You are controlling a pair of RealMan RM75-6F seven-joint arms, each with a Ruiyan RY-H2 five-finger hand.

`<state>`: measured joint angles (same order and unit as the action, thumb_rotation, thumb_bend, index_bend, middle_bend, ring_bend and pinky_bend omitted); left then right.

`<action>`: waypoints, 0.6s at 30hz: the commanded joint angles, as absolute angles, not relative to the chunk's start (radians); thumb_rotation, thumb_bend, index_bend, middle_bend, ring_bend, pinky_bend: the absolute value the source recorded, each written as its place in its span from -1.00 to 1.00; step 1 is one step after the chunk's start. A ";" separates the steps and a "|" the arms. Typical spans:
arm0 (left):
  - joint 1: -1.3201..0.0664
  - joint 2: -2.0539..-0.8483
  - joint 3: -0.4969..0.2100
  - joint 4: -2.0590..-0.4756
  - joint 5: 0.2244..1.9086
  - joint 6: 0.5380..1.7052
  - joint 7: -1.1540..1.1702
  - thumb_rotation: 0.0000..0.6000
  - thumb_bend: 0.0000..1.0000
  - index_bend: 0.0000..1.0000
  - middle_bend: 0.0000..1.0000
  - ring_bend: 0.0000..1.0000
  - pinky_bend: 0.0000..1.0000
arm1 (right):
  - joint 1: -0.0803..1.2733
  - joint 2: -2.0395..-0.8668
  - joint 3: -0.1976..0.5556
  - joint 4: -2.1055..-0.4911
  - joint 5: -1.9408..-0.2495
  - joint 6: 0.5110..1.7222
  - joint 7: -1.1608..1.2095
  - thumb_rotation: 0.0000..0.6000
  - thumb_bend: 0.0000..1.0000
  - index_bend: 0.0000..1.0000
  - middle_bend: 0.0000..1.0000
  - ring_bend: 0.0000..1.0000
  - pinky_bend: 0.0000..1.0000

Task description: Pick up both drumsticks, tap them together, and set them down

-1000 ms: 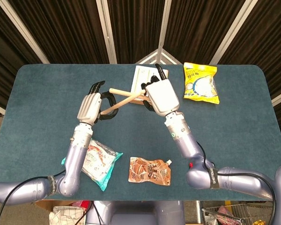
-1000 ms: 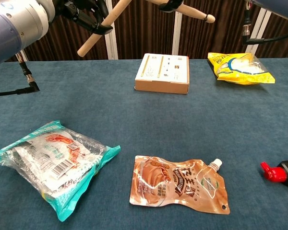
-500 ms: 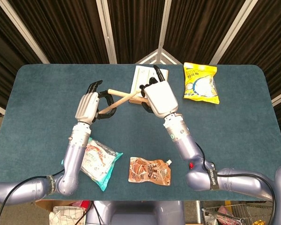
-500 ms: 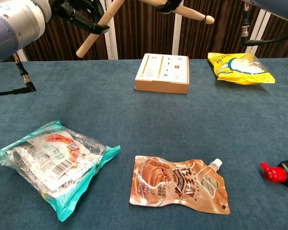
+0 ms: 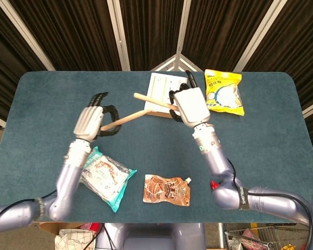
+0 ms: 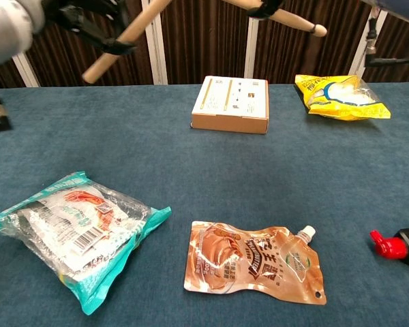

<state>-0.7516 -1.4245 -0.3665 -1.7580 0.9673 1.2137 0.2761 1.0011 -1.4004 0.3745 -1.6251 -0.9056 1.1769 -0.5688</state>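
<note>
The left hand's dark fingers [image 5: 107, 112] were curled around the butt of one drumstick [image 5: 128, 117], clamped on it, with the pale back of the left hand [image 5: 88, 122] facing the head camera. That stick ran up and to the right from the grip, its far end reaching toward the white box [image 5: 159, 88]. The right hand [image 5: 190, 104] held the second drumstick [image 5: 151, 101]; its fingers were mostly hidden under the hand's white shell, but they appeared wrapped around the shaft near its end. This stick pointed left, tilted a little upward in the frame. Both sticks were lifted off the blue table [image 5: 41, 104], and in the head view their free ends lay near each other without clearly touching.

The chest view caught only the lower ends of the two sticks at the top edge, the left one slanting down to the left and somewhat blurred.

On the table lay a yellow snack bag [image 5: 224, 92] near the far right, a clear packet with teal edges [image 5: 104, 177] beside the left forearm, a brown spouted pouch [image 5: 167, 189] at the near middle, and a small red cap [image 6: 385, 245] at the right.
</note>
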 commanded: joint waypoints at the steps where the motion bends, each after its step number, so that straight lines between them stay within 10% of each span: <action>1: -0.673 -1.303 -0.291 -1.745 1.055 1.209 0.249 1.00 -0.16 0.26 0.18 -0.84 -1.00 | 0.962 -1.398 0.341 -1.576 -0.938 1.181 -0.518 1.00 -0.11 0.52 0.31 -0.26 -1.00; 7: -0.606 -1.202 -0.209 -1.564 1.140 1.161 0.161 1.00 -0.16 0.26 0.17 -0.84 -1.00 | 0.909 -1.431 0.283 -1.479 -1.043 1.184 -0.389 1.00 -0.11 0.52 0.31 -0.26 -1.00; 18: -0.626 -1.382 -0.163 -1.133 1.123 1.028 0.130 1.00 -0.16 0.21 0.12 -0.84 -1.00 | 0.874 -1.510 0.225 -1.368 -1.126 1.158 -0.324 1.00 -0.11 0.52 0.31 -0.26 -1.00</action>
